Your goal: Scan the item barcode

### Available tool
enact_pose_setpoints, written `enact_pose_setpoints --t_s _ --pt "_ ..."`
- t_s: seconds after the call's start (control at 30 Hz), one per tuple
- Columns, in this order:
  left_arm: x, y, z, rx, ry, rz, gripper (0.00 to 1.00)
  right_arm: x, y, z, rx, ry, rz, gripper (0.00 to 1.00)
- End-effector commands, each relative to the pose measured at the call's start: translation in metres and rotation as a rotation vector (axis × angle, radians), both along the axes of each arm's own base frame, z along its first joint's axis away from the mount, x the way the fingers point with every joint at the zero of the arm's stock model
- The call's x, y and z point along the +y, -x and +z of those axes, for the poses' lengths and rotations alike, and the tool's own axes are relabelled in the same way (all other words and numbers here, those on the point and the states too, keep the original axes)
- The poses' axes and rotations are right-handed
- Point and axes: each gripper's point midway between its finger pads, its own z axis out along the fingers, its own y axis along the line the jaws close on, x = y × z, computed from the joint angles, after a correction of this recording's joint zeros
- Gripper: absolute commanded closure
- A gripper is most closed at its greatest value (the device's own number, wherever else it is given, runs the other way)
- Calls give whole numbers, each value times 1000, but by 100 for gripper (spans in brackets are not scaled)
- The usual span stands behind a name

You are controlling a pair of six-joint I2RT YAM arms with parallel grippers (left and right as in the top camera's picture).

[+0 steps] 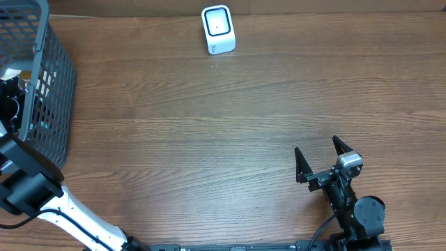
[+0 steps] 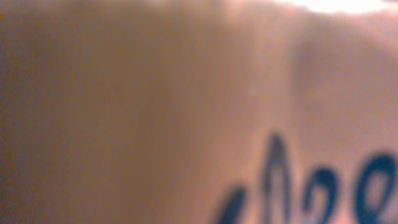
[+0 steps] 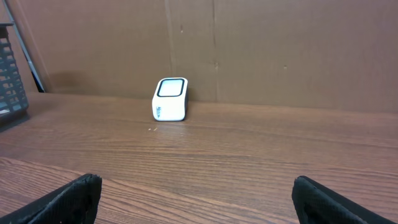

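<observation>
The left wrist view is filled by a blurred tan-pink surface with dark blue lettering (image 2: pixel 323 186), very close to the lens; this is the item. No left fingers show there. Overhead, my left arm (image 1: pixel 28 188) reaches into the grey mesh basket (image 1: pixel 52 77) at the far left, where the gripper is hidden among the contents. The white barcode scanner (image 1: pixel 218 29) stands at the table's back edge, and in the right wrist view the scanner (image 3: pixel 170 99) faces me. My right gripper (image 1: pixel 321 157) rests at the front right, open and holding nothing (image 3: pixel 199 199).
The basket's corner (image 3: pixel 11 74) shows at the left of the right wrist view. A brown cardboard wall (image 3: pixel 280 50) stands behind the scanner. Wooden tabletop (image 1: pixel 209 139) lies between basket, scanner and right arm.
</observation>
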Motion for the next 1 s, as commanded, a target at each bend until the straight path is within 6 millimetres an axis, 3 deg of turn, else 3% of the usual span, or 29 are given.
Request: enact_pose_setpoints --t_s 0.0,0.07,0.23,0.33,0.37,0.53,0.77,0.97 --pt "-2 -7 6 -29 5 -7 68 -1 0 -2 -3 -4 -6 0" --pt "1 -10 16 -50 -12 -3 75 -1 0 -2 -3 -4 -6 0" --pt "9 -19 53 -121 -68 22 75 -1 0 -2 -3 -4 -6 0" --pt "13 -24 85 -178 -115 27 75 -1 0 -2 -3 -4 -6 0" --pt "15 -26 106 -219 -149 38 74 -1 0 -2 -3 -4 -6 0" --pt "18 -30 170 -351 -233 92 74 -1 0 -2 -2 -3 -6 0" --pt "-1 -21 261 -554 -302 204 74 -1 0 -2 -3 -4 -6 0" --pt "-42 -9 323 -708 -314 231 74 -1 0 -2 -3 -4 -6 0"
